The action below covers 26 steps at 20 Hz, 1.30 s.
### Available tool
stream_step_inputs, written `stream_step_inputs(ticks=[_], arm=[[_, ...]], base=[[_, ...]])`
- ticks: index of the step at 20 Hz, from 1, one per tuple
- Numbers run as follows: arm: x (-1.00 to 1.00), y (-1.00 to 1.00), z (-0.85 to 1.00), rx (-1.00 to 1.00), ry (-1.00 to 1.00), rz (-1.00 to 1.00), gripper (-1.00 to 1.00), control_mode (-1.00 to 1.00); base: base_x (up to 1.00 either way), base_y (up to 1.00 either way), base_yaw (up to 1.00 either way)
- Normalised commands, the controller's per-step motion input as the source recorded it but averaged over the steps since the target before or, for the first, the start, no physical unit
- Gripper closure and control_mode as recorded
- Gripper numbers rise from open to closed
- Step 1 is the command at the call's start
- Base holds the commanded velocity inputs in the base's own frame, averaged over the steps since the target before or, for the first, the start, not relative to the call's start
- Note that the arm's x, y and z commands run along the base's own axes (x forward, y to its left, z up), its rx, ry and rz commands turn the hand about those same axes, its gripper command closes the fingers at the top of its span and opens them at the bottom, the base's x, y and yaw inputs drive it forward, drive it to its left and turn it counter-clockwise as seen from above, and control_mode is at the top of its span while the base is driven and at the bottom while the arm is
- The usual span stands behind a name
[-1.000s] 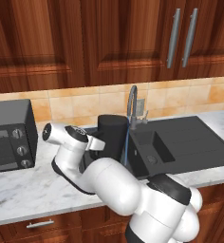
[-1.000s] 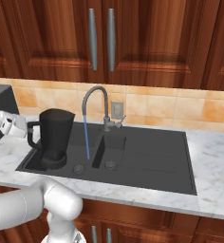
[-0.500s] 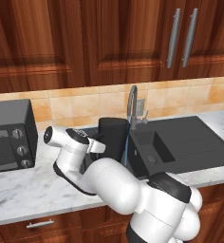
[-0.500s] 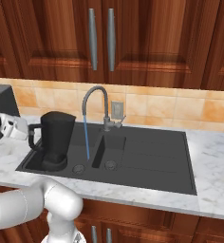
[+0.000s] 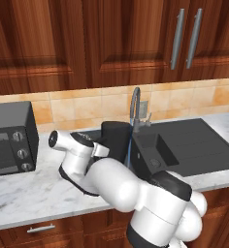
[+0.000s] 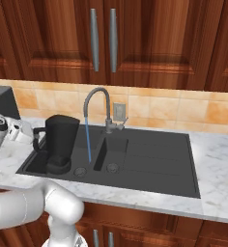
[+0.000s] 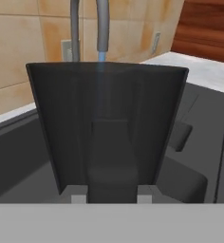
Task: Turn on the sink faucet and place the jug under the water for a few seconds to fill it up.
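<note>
The dark tapered jug (image 6: 62, 141) stands low in the left bowl of the black sink (image 6: 154, 164), its loop handle facing left. My gripper (image 6: 33, 139) is shut on that handle. The grey gooseneck sink faucet (image 6: 97, 94) runs; the thin blue water (image 6: 88, 142) falls just right of the jug, not into it. From the left, the jug (image 5: 115, 140) sits beside the faucet (image 5: 134, 104), with my gripper (image 5: 100, 148) at its near side. In the hand view the jug (image 7: 109, 109) looms close, my gripper (image 7: 111, 194) clamps its handle, and the water (image 7: 101, 57) shows behind.
A dark grey microwave (image 5: 9, 138) stands on the marble counter (image 5: 34, 193) left of the sink (image 5: 199, 145). Wooden wall cabinets (image 6: 111, 38) hang above the tiled backsplash. My own white arm crosses the counter's front edge.
The jug and my hand have edged slightly right, towards the stream. The water keeps running.
</note>
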Motion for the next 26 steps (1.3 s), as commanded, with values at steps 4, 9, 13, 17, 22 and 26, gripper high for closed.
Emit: stream_step_inputs(ticks=[4, 9, 13, 17, 22, 26], arm=[[0.18, 0.00, -0.03, 0.00, 0.00, 0.00, 1.00, -1.00], [0.04, 0.00, 0.00, 0.00, -0.03, 0.00, 1.00, -1.00], [0.00, -0.13, -0.13, 0.01, -0.03, 0.00, 1.00, -1.00], [0.17, -0.32, -0.21, 0.02, -0.02, -0.02, 1.00, -1.00], [0.41, -0.20, -0.10, 0.03, 0.00, -0.01, 1.00, -1.00], [0.36, -0.08, -0.07, 0.02, 0.00, 0.00, 1.00, -1.00]], base=[[0.00, 0.00, 0.00], [0.00, 0.00, 0.00], [0.00, 0.00, 0.00], [0.00, 0.00, 0.00], [0.00, 0.00, 0.00], [0.00, 0.00, 0.00]])
